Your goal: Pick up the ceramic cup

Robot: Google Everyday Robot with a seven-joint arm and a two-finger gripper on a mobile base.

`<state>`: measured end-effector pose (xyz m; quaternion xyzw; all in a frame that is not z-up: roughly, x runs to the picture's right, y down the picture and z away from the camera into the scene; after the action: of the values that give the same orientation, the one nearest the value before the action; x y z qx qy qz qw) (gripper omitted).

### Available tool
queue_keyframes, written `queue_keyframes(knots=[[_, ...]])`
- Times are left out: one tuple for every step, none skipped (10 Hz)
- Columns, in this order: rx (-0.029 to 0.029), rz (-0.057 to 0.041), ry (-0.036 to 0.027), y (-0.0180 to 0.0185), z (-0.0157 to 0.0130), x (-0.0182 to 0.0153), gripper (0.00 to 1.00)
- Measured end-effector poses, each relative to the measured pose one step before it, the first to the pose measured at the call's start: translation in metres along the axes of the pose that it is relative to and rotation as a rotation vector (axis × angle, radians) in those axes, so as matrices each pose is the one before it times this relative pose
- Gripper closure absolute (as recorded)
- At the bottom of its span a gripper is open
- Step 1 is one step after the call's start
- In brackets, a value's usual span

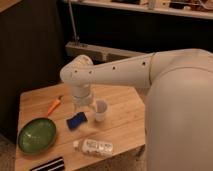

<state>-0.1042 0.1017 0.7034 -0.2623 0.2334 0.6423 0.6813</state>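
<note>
The ceramic cup (101, 111) stands upright near the middle of the wooden table (125, 107), mouth up. It is plain white and slightly tapered. Only its white inner wall shows, and I cannot tell whether it holds anything.

The gripper (84, 106) hangs just beside the cup at its 9 o'clock, low over the tabletop, under the rounded white wrist of the arm (115, 72). The arm reaches in from the robot's large white body at 3 o'clock. I cannot tell whether the gripper touches the cup, nor whether it is released, clenched or grasping anything.

A small blue object (76, 120) lies flat on the wood at the cup's 8 o'clock, near the gripper. Farther out along the same line, close to the table's left edge, sits the green bowl (37, 135), much wider than the cup. Its green inside shows across the whole basin.

An orange carrot (54, 105) lies at the cup's 9 o'clock, beyond the gripper and at the bowl's 1 o'clock.

A clear plastic bottle (94, 146) with a white label lies on its side at the cup's 6 o'clock, near the front edge. Its contents cannot be made out.

A black-and-white striped object (47, 165) lies at the bowl's 5 o'clock, at the table's front edge.
</note>
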Motion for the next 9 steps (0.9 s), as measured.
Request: queue_keyframes(knots=[[-0.00005,0.00002,-0.00007,0.00002,-0.00003,-0.00001,0.35],[0.00004,-0.00009,0.0,-0.00004,0.00002,0.00002,0.35],[0.00008,0.00038,0.00019,-0.00044,0.00001,0.00016,0.35],[-0.001,0.00203,-0.00352,-0.00175,-0.00127,0.00022,0.35],[-0.00378,0.00626,-0.00657,-0.004,-0.00084,-0.00006,0.35],[-0.01614,0.01743,-0.0246,-0.01354,-0.00443,-0.00059,0.35],[-0.02641,0.00456,-0.02871,-0.0144,-0.00697,-0.00058,0.35],[-0.031,0.00881,-0.02584,-0.01438,-0.00827,0.00031,0.35],[-0.0311,0.0192,-0.0294,-0.01835,-0.01001,-0.00029,0.35]])
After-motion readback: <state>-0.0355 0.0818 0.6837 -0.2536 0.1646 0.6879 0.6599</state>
